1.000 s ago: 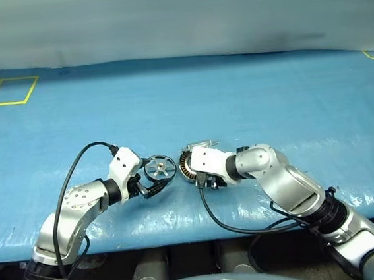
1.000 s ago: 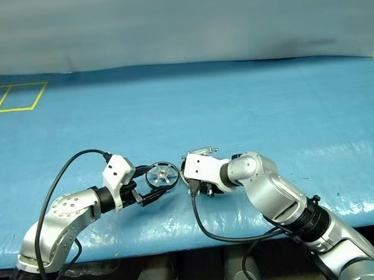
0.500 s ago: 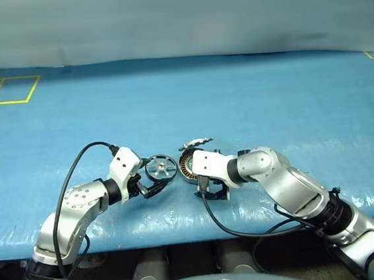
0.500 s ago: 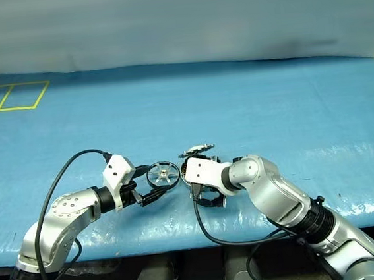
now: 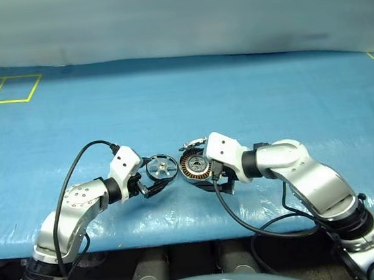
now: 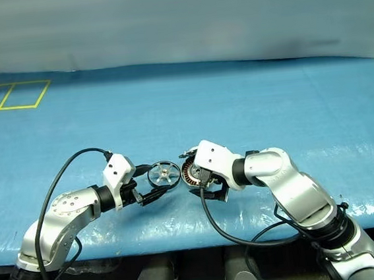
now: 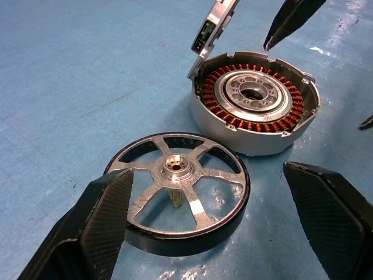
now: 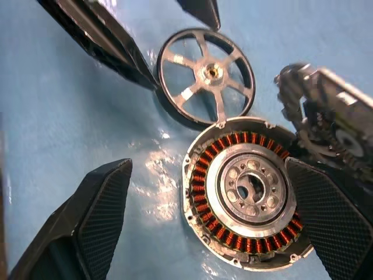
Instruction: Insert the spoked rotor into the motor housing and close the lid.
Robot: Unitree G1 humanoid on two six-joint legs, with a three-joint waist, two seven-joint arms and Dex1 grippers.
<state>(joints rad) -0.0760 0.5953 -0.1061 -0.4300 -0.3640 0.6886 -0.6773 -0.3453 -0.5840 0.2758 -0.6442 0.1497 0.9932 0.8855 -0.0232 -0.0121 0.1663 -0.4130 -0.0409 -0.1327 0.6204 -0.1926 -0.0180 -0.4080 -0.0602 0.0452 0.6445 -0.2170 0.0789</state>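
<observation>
Your spoked rotor (image 7: 175, 201) lies flat on the blue worktop (image 5: 249, 101), just beside the motor housing (image 7: 256, 102) and not yet in it. The housing sits face up with its copper windings and grey hub exposed. The lid (image 7: 214, 26) stands tilted up at the housing's far rim, apparently still attached there; from these views you cannot tell how.

Your left gripper (image 5: 152, 181) is spread wide with its 2 fingers either side of the rotor, holding nothing. Your right gripper (image 8: 213, 230) is also wide open and empty, hovering over the housing.

Expect the rotor to be light, rigid metal with a smooth dark rim that may slip. Take it across the rim, not by the thin spokes. A short shaft seems to stick out under the hub, so it likely needs to go in level and centred on the housing's bore.

The housing looks heavier and stiff, but the windings are delicate; keep fingertips off them.

Room is generous: the worktop stretches bare all around, the front edge is near the arms, and the tightest spot is between your 2 grippers.
</observation>
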